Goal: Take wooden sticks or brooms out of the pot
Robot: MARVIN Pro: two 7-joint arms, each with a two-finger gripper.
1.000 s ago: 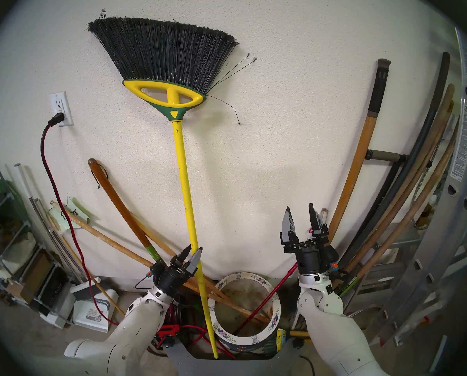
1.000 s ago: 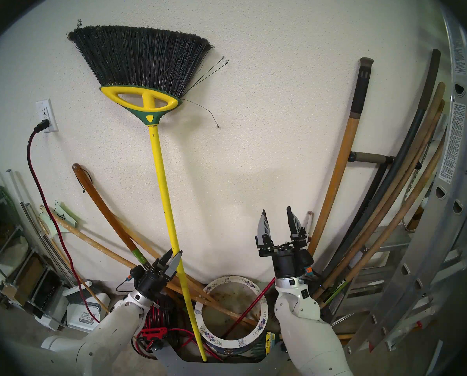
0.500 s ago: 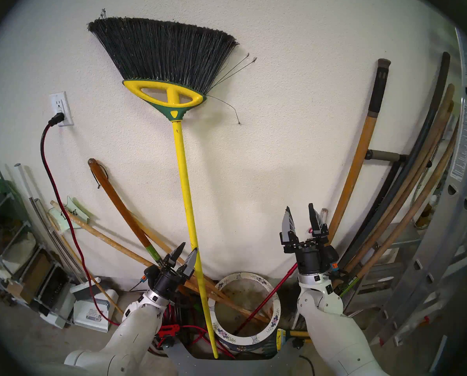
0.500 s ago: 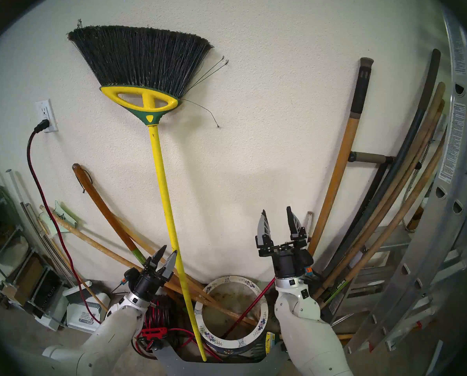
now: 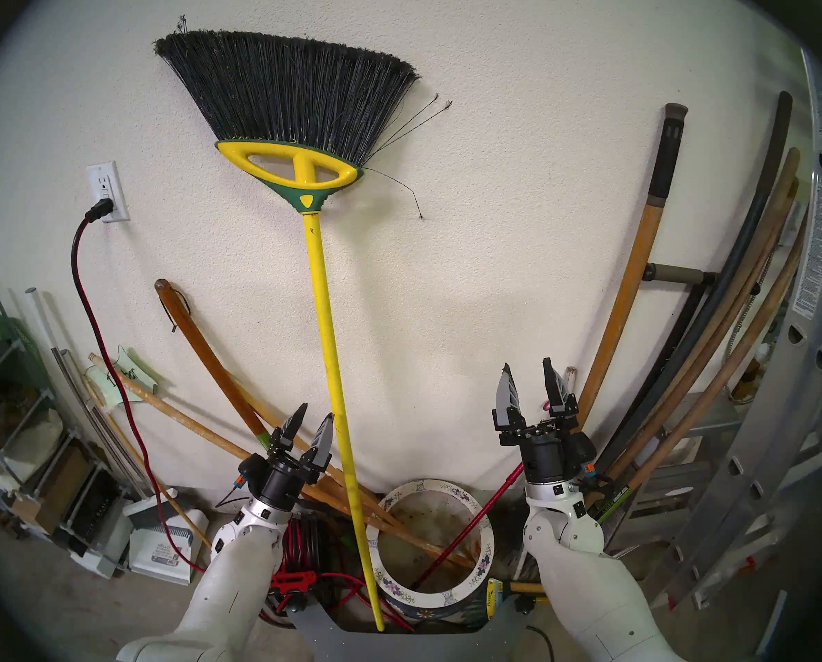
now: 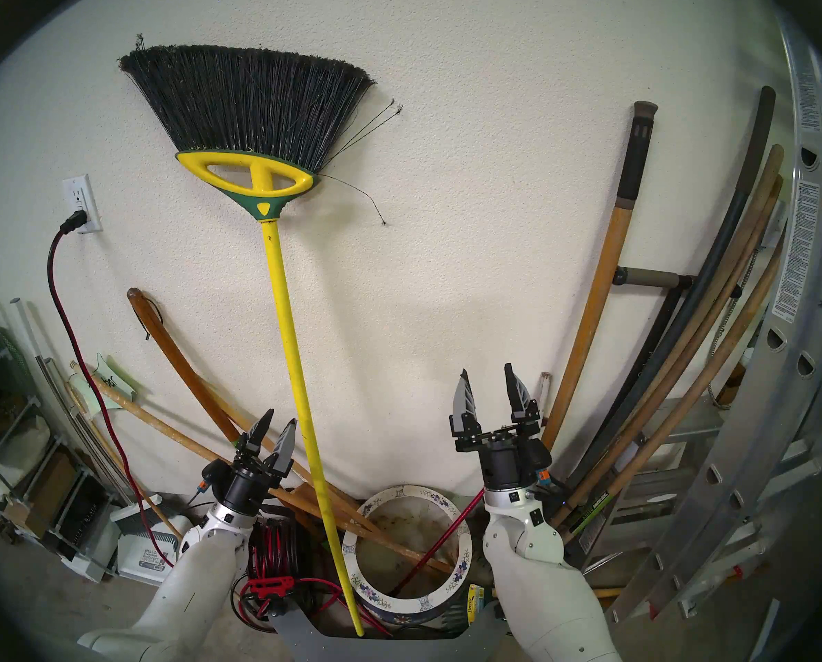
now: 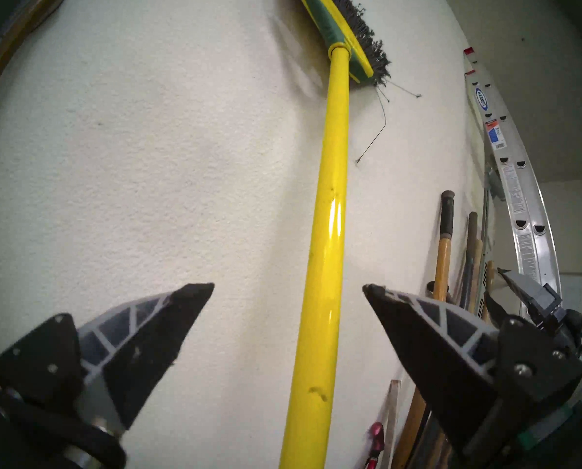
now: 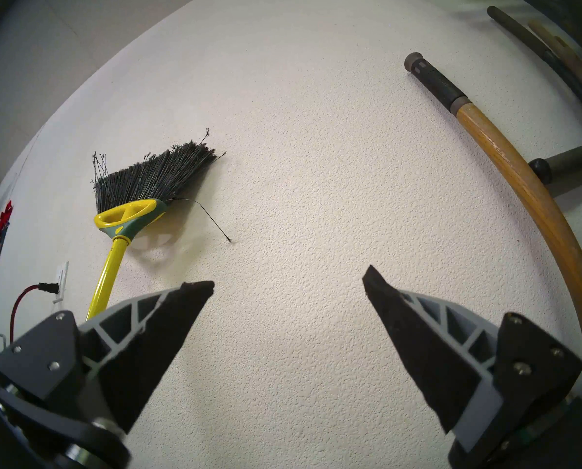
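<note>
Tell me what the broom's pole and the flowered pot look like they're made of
Broom's pole: glossy yellow, with a bright glare streak and small scuffs; painted metal or plastic, can't tell which. Pot: likely glazed ceramic, smooth white rim with painted blue-purple flowers, stained inside.

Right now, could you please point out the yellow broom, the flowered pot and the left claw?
Yellow broom [image 5: 325, 312]: head left view, mid pole.
Flowered pot [image 5: 488, 546]: head left view, white rim.
Left claw [image 5: 312, 417]: head left view, between its fingertips.

Broom [image 5: 325, 312]: yellow pole, yellow-green head, black bristles. Pot [image 5: 488, 546]: white rim, blue-purple flowers. Cord [image 5: 77, 274]: red-black.
</note>
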